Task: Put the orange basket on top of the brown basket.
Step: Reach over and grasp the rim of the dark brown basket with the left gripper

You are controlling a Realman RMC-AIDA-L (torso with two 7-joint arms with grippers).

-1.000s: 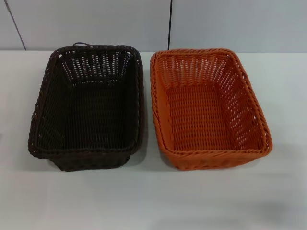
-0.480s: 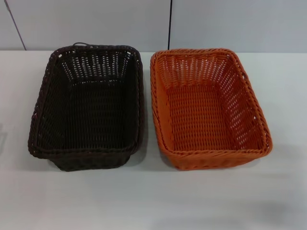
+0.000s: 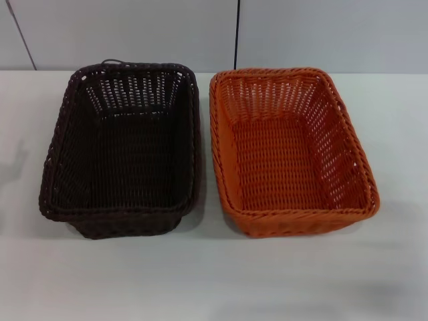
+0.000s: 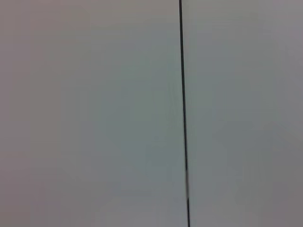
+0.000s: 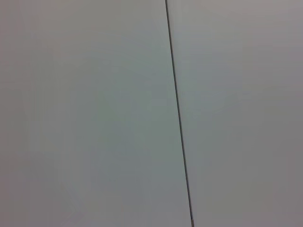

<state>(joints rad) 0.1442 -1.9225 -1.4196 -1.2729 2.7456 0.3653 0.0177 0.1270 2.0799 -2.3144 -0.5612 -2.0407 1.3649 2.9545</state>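
The orange basket (image 3: 290, 150) stands empty on the white table, right of centre in the head view. The brown basket (image 3: 124, 148) stands empty beside it on the left, with a narrow gap between their rims. Both lie with their long sides running away from me. Neither gripper shows in the head view. Both wrist views show only a plain grey wall with a thin dark seam.
The white table (image 3: 214, 281) runs in front of both baskets and out to each side. A grey panelled wall (image 3: 134, 33) with a dark vertical seam (image 3: 237, 33) rises behind the table's far edge.
The baskets have not moved. A faint shadow has grown on the table at the far left edge of the head view.
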